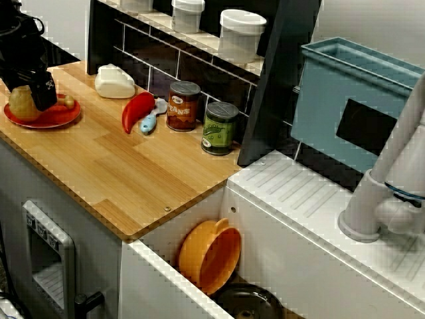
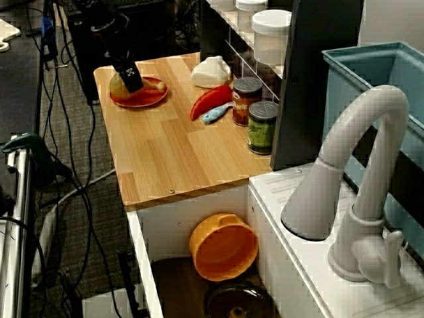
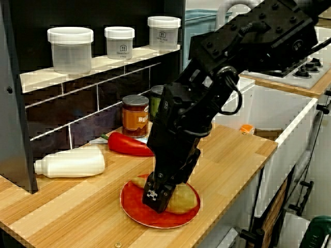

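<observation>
My black gripper [image 1: 41,93] is down on a red plate [image 1: 58,117] at the left end of the wooden counter. A yellow-brown toy chicken drumstick lies on the plate, and the fingers stand right against it. In the close view from the counter's end, the gripper [image 3: 158,196] has one finger [image 3: 153,195] in front of the drumstick [image 3: 184,199], touching the plate [image 3: 155,218]. The other finger is hidden there, and the grasp cannot be judged. From the sink end, the gripper [image 2: 131,78] covers part of the drumstick [image 2: 119,85]. The drumstick's narrow end shows past the gripper.
A red pepper [image 1: 136,109], a white bottle on its side [image 1: 114,82], a small blue object [image 1: 149,123] and two cans [image 1: 182,105] [image 1: 220,127] line the back wall. Jars [image 3: 70,49] stand on the shelf. An orange bowl [image 1: 211,256] leans in the sink by the faucet [image 2: 358,172].
</observation>
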